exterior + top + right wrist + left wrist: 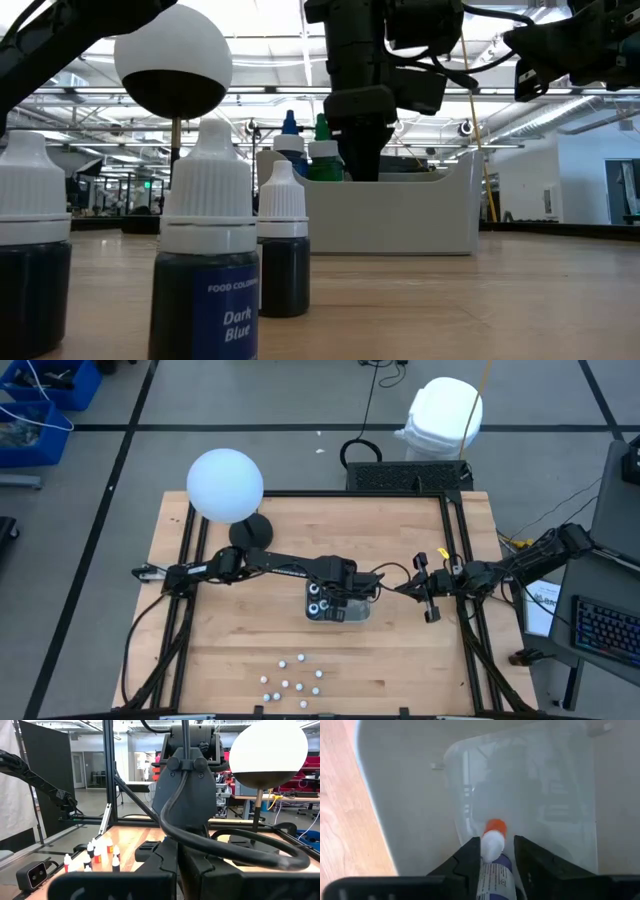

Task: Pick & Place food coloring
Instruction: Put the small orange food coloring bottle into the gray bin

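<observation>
My left gripper (335, 598) reaches down into the clear rectangular tray (358, 612) at the table's middle. It is opening around a small food coloring bottle (492, 865) with a white cap and an orange tip. Three bottles with round tops (316, 600) stand upright in the tray's left end; two also show in the low view (305, 150). Several small whitish bottles (292, 684) stand on their bases near the table's front edge, close up in the low view (205, 260). My right gripper (428, 598) waits, shut and empty, right of the tray. My left gripper has the bottle between its two parted fingers, which lie on either side of the white cap (490, 845). The fingers come from above, pointing down into the tray, and lie along the bottle. The orange tip (495, 826) points at the tray floor; whether it touches, I cannot tell.
A white globe lamp (226, 485) on a dark base stands at the table's far left. A black frame rail (452, 540) runs along the table's sides. The right wrist view looks at the left arm (185, 790) and the loose bottles (95, 855) beyond.
</observation>
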